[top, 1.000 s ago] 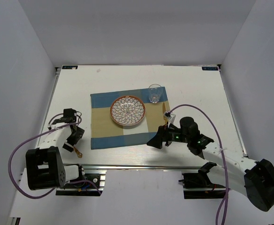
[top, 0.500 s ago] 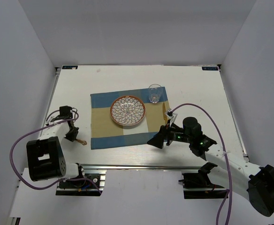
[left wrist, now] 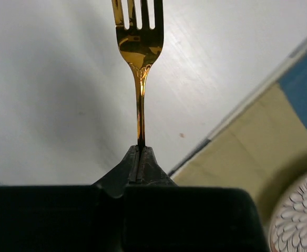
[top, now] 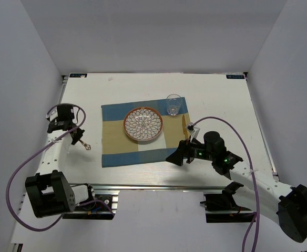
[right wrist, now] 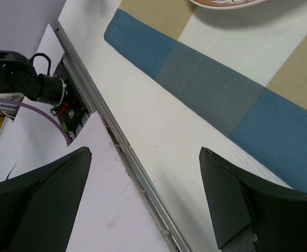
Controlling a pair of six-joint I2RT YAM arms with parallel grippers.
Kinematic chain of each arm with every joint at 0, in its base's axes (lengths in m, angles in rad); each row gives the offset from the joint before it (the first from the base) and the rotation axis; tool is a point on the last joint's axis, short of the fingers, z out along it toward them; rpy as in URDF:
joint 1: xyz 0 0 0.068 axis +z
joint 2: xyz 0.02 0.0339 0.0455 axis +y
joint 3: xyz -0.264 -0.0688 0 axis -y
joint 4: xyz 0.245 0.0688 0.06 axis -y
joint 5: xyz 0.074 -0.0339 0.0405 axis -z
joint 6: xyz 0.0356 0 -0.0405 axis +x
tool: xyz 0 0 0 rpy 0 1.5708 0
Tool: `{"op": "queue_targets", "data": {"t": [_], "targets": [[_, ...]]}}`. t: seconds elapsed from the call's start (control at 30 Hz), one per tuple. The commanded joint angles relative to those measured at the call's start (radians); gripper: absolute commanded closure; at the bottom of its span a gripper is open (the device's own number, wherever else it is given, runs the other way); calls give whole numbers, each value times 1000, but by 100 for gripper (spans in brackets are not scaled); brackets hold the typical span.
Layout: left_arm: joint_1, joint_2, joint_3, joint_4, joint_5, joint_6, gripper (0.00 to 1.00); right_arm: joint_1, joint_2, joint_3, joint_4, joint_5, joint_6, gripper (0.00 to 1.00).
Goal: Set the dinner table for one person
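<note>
At the far left, the left gripper (left wrist: pixel 139 152) is pinched tight on the thin handle of a golden fork (left wrist: pixel 139 68), its two fingers pressed together around the stem. The tines point away from the wrist, over bare white tabletop. In the top view the fork hangs just beside the left edge of the striped placemat (top: pixel 143 135), not over it; whether the tines touch the surface cannot be told. The dinner table (top: pixel 222 105) is the broad white surface under everything, filling the floor of the white-walled booth, with a metal rail (top: pixel 159 186) along its near edge, next to the arm bases. The placemat lies near the middle of the table, in blue, tan and white bands. A round patterned plate (top: pixel 143 124) with a brown rim sits on the placemat's centre. A clear glass (top: pixel 173 104) stands upright at the placemat's far right corner, apart from the plate. A slim golden item (top: pixel 183 124) lies along the placemat's right edge, too small to identify. Further right, the right gripper (right wrist: pixel 144 152) is over the placemat's near right corner with its fingers spread wide and nothing between them. Its wrist view shows the blue near band and the rail below.
</note>
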Motion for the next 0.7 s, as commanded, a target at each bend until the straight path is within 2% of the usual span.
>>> {"op": "queue_targets", "data": {"t": [0.0,0.23,0.47,0.67], "targets": [[-5,13,93,28,150,203,100,3,-35,45,-48,41,-9,11],[-79,204,216,5,369,415,100,6,-81,135,-224,130,-74,11],[-258,302,270,-38,250,486,100,-2,-155,186,-380,197,-114,11],[-338,385,256,-27,187,503,100,1,-185,181,-414,202,-111,11]]}}
